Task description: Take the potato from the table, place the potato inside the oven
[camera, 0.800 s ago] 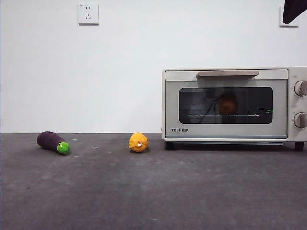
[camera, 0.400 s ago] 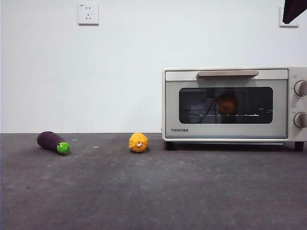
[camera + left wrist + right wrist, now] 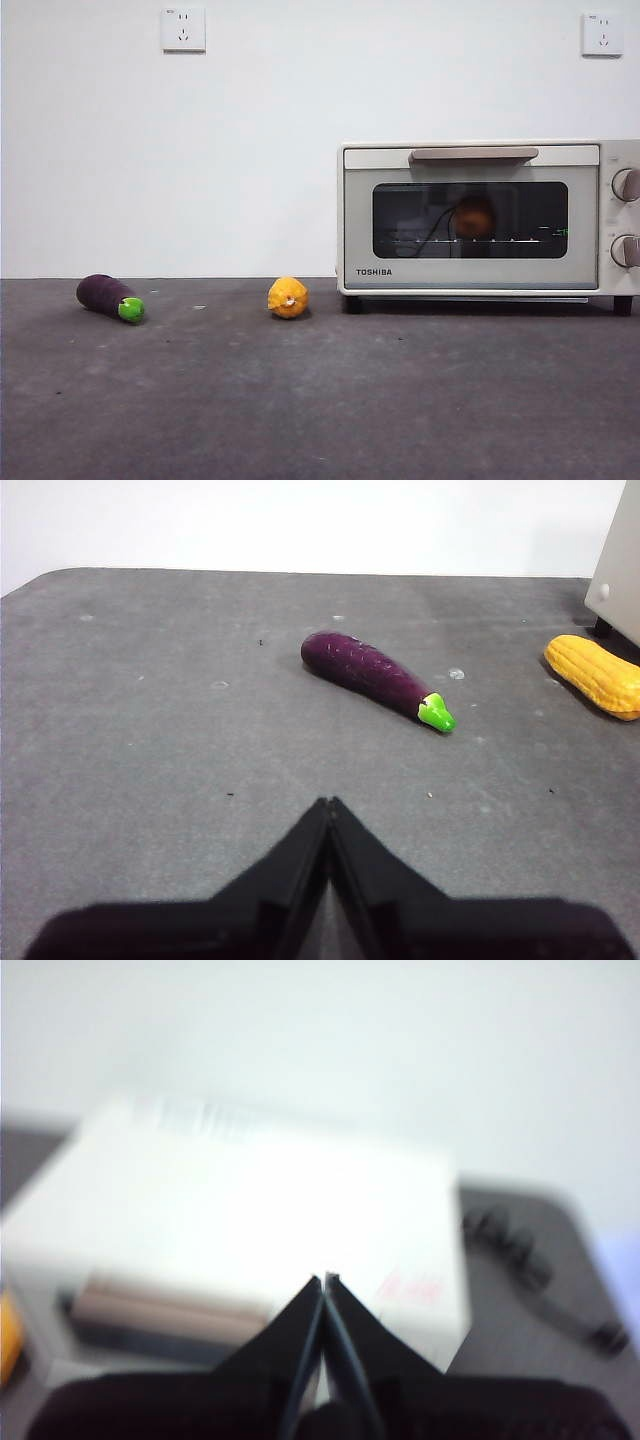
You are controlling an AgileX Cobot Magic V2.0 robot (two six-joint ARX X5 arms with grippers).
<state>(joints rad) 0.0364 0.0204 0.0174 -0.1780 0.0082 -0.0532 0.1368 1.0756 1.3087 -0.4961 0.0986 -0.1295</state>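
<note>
The left gripper (image 3: 328, 805) hangs over the table (image 3: 320, 400) with its two jaws pressed together, tips meeting and holding nothing. Past it, on the dark grey surface, lies one purple eggplant (image 3: 372, 675) with a green tip, resting on its side, and off toward the oven one yellow, ribbed item (image 3: 596, 674), also on the table and well apart from the eggplant. In the front view the same two things lie in a row at the far part of the table: the eggplant (image 3: 108, 296) to the left, the yellow item (image 3: 288, 297) near the oven's left foot but not touching it. The one oven (image 3: 490, 215), cream-white and marked TOSHIBA, stands at the right with its door closed; two round knobs sit one above the other on its right side. Behind the dark glass one orange-brown potato (image 3: 474, 216) rests on the wire rack. On the white wall behind are two sockets (image 3: 184, 29). The right gripper (image 3: 325, 1280) hovers above the oven's top, blurred, its two jaws closed together on nothing.
</note>
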